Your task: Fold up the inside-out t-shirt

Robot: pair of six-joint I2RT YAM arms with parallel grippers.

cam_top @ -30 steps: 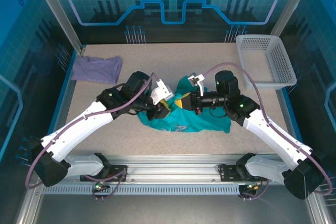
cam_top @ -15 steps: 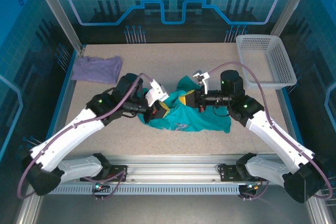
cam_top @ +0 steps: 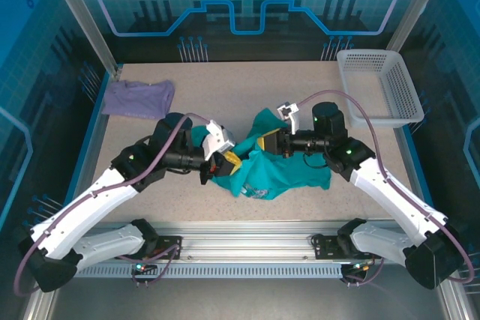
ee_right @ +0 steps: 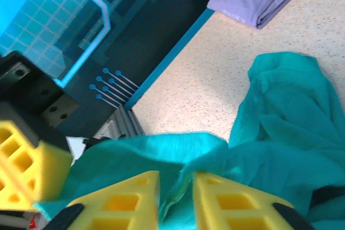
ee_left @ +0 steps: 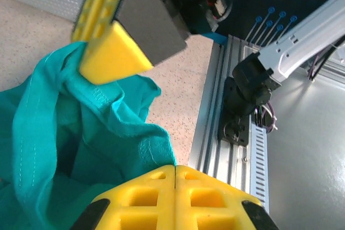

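The creased teal-green cotton t-shirt (cam_top: 281, 174), soft with pale stitched seams, lies bunched on the speckled beige bench (cam_top: 225, 88), towards its near edge, between both grippers. The left gripper (cam_top: 225, 160), its blocky yellow fingers pressed together, clenches a fold at the shirt's left end. The right gripper (cam_top: 264, 142) has its fingers slightly apart around another fold; whether it grips cannot be told.

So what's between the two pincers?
Bunched cloth of the teal t-shirt lies between the left pincer and the right pincer, clearest in the top view.
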